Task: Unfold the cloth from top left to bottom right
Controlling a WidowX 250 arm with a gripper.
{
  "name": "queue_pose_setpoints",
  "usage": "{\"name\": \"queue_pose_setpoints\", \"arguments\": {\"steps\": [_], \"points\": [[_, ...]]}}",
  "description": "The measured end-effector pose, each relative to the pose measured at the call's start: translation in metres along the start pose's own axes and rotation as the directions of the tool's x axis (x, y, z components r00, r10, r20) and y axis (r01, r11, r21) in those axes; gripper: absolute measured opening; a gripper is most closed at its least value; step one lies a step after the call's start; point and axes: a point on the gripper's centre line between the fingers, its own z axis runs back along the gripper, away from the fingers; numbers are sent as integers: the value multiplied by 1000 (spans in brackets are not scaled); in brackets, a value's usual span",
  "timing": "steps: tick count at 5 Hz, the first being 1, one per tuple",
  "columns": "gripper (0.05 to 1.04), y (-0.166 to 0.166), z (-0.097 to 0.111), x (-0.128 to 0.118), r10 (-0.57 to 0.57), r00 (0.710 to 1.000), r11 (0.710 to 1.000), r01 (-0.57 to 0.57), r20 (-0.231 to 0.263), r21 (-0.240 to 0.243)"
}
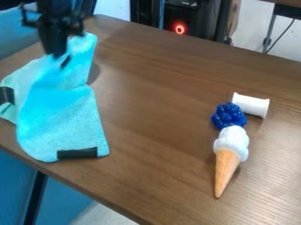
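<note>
At the upper left, my gripper [61, 58] hangs over the table, shut on the upper part of the light blue cloth [61, 121]. Around the fingertips the cloth is raised off the table, and a shadow falls to its right. Its lower part lies on the wood, with a black strip along the bottom edge. Another flap spreads to the left, with a second black strip at the view's left edge. Part of the cloth's top is hidden behind the gripper.
On the right of the brown table [153, 118] lie a white cylinder [251, 105], a blue bumpy piece [229, 115] and a toy ice cream cone [227, 162], close together in a row. The table's front edge slants down below the cloth.
</note>
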Motion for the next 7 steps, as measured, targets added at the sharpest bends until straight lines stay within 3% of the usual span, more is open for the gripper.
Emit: {"name": "queue_pose_setpoints", "arguments": {"steps": [1,4,6,7], "points": [[50,-22,12,16,80,997,994,-81,-15,-71],[50,-82,-1,44,259,963,957,-266,-68,-120],[50,-126,9,62,342,935,913,-354,-91,-203],[50,-133,4,66,388,915,888,-404,-114,-219]]}}
